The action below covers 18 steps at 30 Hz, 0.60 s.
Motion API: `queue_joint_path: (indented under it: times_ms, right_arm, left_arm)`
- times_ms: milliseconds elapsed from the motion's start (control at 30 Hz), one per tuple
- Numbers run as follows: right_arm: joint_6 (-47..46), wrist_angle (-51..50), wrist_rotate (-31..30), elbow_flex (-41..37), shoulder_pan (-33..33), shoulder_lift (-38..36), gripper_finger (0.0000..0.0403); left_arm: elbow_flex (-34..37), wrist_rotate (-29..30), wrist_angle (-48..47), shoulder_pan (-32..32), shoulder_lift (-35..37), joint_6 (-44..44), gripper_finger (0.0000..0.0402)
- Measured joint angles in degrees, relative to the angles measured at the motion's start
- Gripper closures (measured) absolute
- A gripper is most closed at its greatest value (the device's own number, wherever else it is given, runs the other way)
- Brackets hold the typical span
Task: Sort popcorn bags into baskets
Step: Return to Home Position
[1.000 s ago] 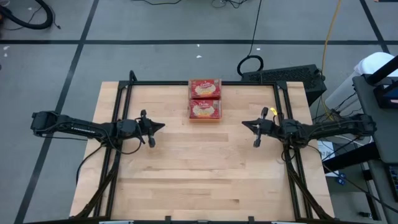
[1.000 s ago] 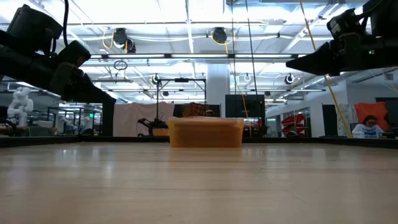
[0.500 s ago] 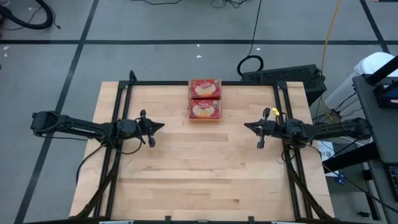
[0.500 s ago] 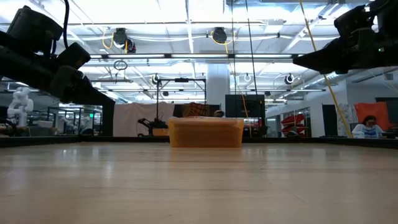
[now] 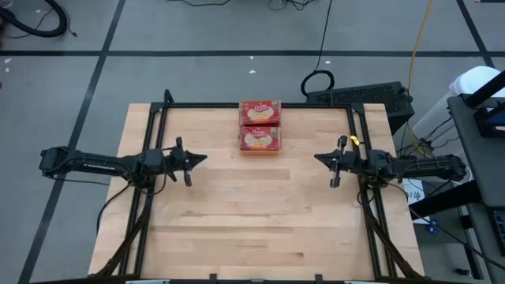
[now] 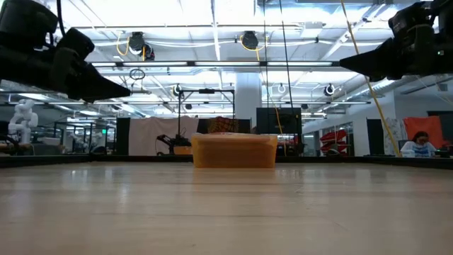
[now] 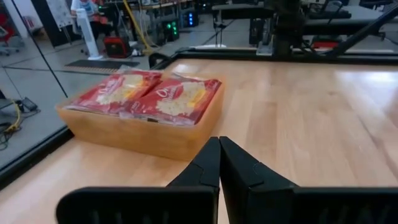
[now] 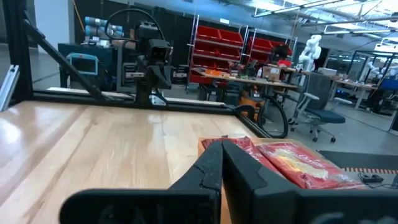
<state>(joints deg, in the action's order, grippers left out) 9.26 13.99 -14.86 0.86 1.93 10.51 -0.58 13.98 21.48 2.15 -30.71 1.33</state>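
Observation:
An orange translucent basket (image 5: 259,125) stands at the middle of the table's far edge, filled with red popcorn bags (image 5: 259,138) lying flat, picture side up; it also shows as the basket (image 7: 140,127) with bags (image 7: 158,99) and as the basket (image 6: 233,151). My left gripper (image 5: 205,158) hovers above the table's left part, shut and empty, its fingertips (image 7: 219,144) pointing toward the basket. My right gripper (image 5: 317,158) hovers above the table's right part, shut and empty, with bags (image 8: 298,163) beyond its tips (image 8: 221,149).
A black metal frame (image 5: 256,105) runs along the table's far edge and down both sides. Bare wooden tabletop (image 5: 256,213) spreads between and in front of the arms. Beyond the table lie cables, workshop racks and a seated person (image 6: 420,144).
My right gripper has drawn back toward the table's right edge and risen slightly in the low view. My left gripper has drawn back a little toward the left edge and lifted. Both stay shut. The basket and bags have kept still.

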Motion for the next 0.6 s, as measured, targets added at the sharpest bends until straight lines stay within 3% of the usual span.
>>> queue_joint_path:
  times_ms: [300,600]
  right_arm:
    - [-0.63,-1.4,-0.08,0.0,0.0,-5.07,0.0403]
    - [-0.02,-5.25,-0.23,0.01,0.02,-10.49,0.0403]
  left_arm:
    - [0.0,1.09,-11.72,-0.02,12.83,-0.35,0.0397]
    - [0.0,1.09,-18.09,-0.02,20.56,-0.33,0.0391]
